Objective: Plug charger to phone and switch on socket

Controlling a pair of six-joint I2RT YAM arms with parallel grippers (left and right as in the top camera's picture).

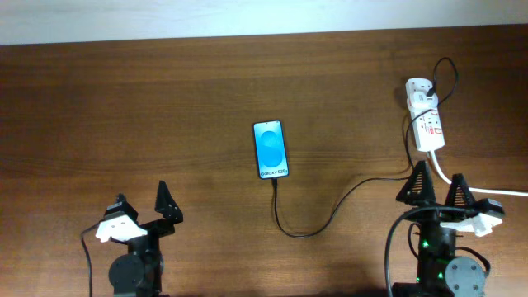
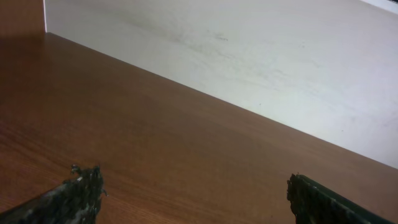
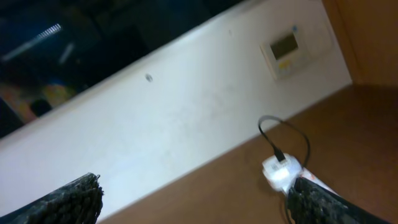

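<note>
The phone (image 1: 271, 149) lies face up at the table's middle, its blue screen lit. The charger's thin black cable (image 1: 330, 221) runs from the phone's near end in a loop to the white plug adapter (image 1: 418, 89) on the socket (image 1: 429, 125) at the far right. The adapter (image 3: 281, 172) also shows in the right wrist view. My left gripper (image 1: 142, 203) is open and empty near the front left. My right gripper (image 1: 437, 183) is open and empty, just in front of the socket.
The socket's thick white cord (image 1: 462, 185) runs toward the right edge past my right gripper. A pale wall (image 2: 261, 56) borders the table's far side. A wall panel (image 3: 287, 48) shows in the right wrist view.
</note>
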